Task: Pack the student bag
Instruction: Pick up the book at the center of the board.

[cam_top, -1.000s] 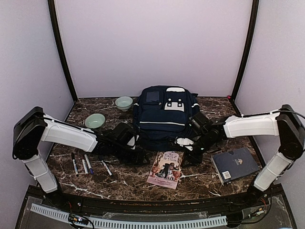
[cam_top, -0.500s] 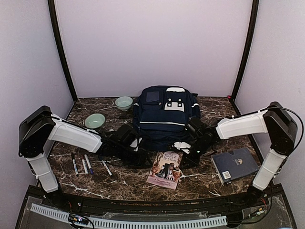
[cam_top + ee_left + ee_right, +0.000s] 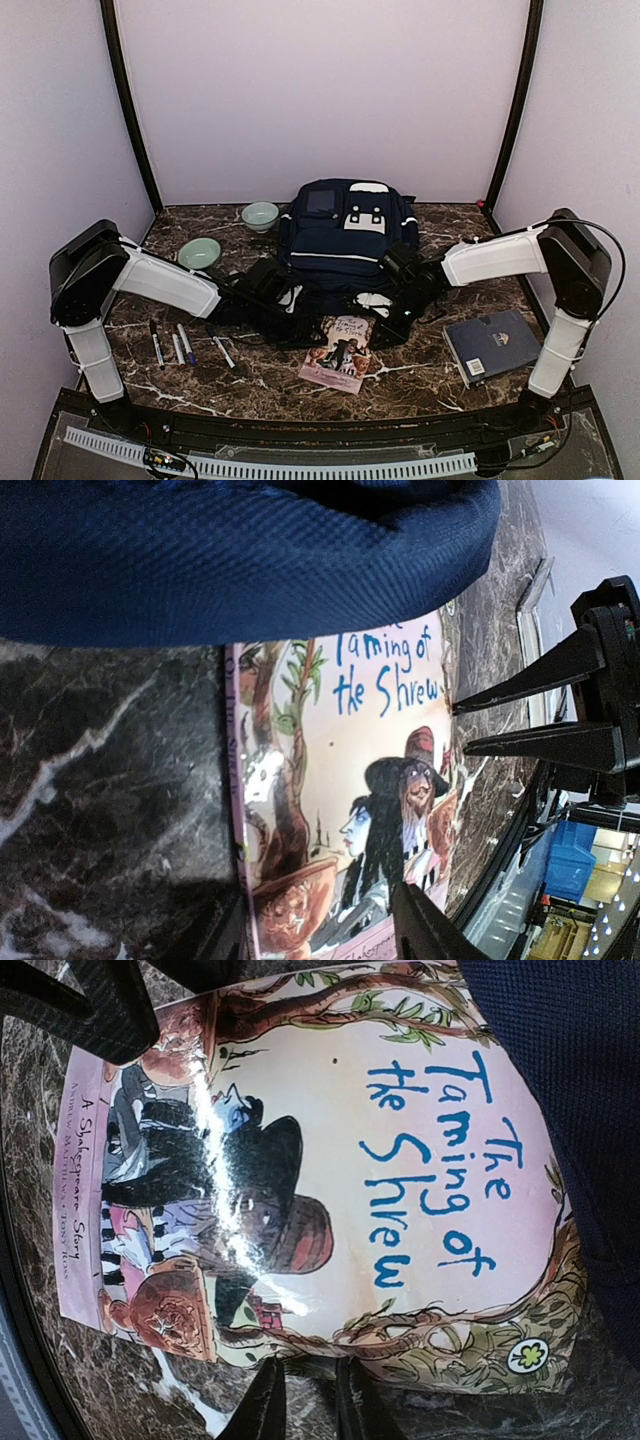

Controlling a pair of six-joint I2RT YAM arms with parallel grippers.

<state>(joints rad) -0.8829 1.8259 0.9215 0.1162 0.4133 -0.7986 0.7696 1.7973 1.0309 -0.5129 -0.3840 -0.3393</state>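
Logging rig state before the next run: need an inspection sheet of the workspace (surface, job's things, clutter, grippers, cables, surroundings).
Surface: dark marble table.
Job's things: student bag at centre back; paperback in front, top edge under the bag.
Clutter: two green bowls, markers, hardcover book.
Grippers: left gripper jaws open over the paperback; right gripper jaws narrow at its edge, grip unclear.
Cables: black cable looped over the right arm.
Surroundings: plain pale walls.
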